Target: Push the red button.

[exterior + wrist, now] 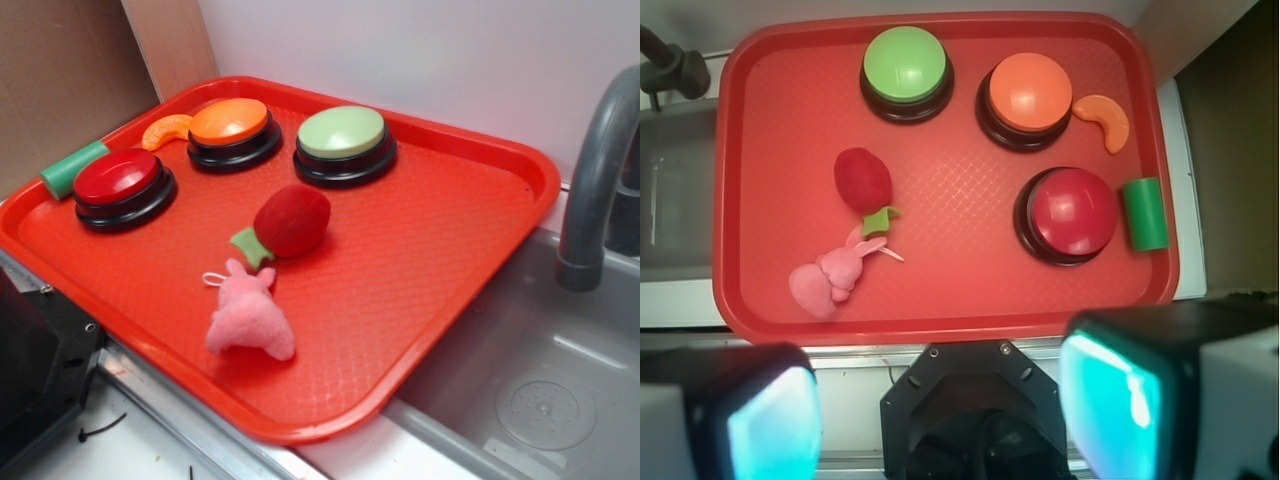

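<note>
Buttons: three on show, all the same round build, each a domed cap on a black circular base.
Red button [1073,212]: one, glossy dark red with a bright glint on the dome; it sits near the tray's edge, just beside the green cylinder, at the end of the row in the exterior view [121,183].
Orange button [1030,88]: one, smooth matte cap, next along from the red one.
Green button [904,62]: one, pale green cap, at the far end of the row, nearest the sink side.
Tray [960,310]: one, red plastic, rectangular with rounded corners and a raised rim, floor stamped in a fine diamond texture; everything rides on it.
Plush toys: two, both fuzzy. The red plush [863,180] is egg-shaped with a green leaf at one end; the pink plush [830,278] is a small soft animal with a white string loop, lying just beside that leaf.
Orange slice [1106,121]: one, curved segment shape, smooth, tucked beside the orange button.
Green cylinder [1145,213]: one, short and smooth, lying on its side.
Sink [530,390]: one, grey basin with a round drain, next to the tray.
Faucet [598,170]: one, grey curved pipe over the basin.
End effector [940,415]: two black fingers with teal pads, standing well apart, nothing between them, hanging short of the tray's near rim and well clear of the red button.
</note>
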{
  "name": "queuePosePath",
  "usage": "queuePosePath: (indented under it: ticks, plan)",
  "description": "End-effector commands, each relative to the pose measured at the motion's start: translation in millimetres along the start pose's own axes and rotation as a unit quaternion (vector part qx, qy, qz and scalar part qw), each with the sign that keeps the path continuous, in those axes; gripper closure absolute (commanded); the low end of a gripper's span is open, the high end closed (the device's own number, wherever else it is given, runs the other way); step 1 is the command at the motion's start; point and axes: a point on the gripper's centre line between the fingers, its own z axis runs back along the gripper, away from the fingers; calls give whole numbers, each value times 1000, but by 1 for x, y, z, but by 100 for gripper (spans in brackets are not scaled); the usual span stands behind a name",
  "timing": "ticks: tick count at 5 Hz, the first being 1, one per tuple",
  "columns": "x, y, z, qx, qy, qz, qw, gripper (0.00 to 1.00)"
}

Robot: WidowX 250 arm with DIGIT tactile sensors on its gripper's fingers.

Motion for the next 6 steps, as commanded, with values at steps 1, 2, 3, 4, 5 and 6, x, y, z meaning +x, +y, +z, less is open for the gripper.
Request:
queuePosePath:
  ticks: [1,2,3,4,5,6]
  plan:
    - [0,0,0,0,0,0,1000,0]
    - [30,45,-33,53,7,70,996,0]
    - [50,74,-66,72,2,98,993,0]
    - [55,89,-107,83,-3,75,994,0]
    - [49,102,-147,78,13,60,995,0]
    - [50,108,-167,75,19,46,996,0]
